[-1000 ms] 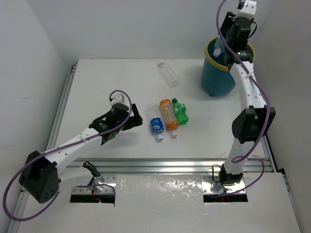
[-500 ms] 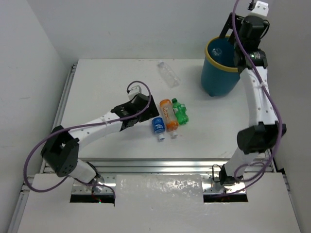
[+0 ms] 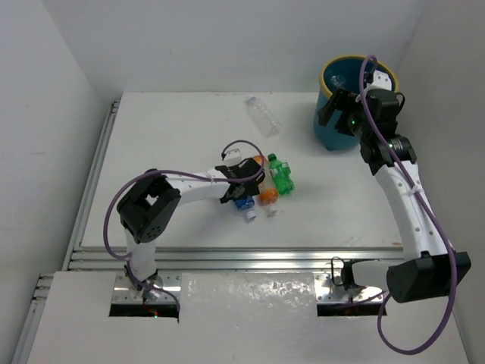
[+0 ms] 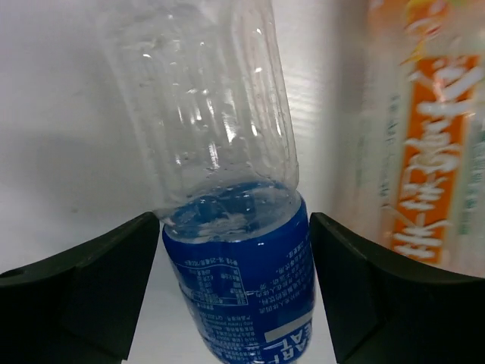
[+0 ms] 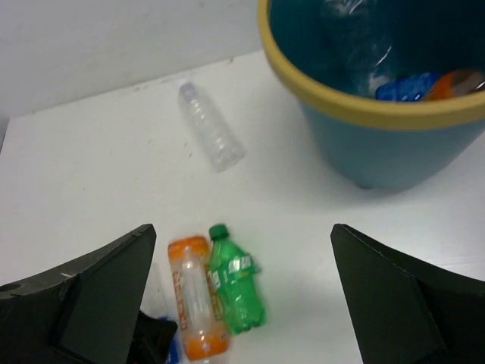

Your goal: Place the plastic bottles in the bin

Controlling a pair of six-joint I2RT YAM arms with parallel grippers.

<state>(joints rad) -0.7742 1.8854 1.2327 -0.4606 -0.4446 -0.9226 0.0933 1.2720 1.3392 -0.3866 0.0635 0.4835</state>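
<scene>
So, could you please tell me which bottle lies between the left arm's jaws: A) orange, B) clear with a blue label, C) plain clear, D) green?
B: the left wrist view shows the blue-labelled bottle between the jaws, with the orange bottle off to one side.

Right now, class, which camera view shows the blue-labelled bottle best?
The left wrist view: the blue-labelled bottle fills the frame inside the left pincer, label visible. The top view shows only its blue end and cap beneath that pincer; the right wrist view, a blue sliver.
</scene>
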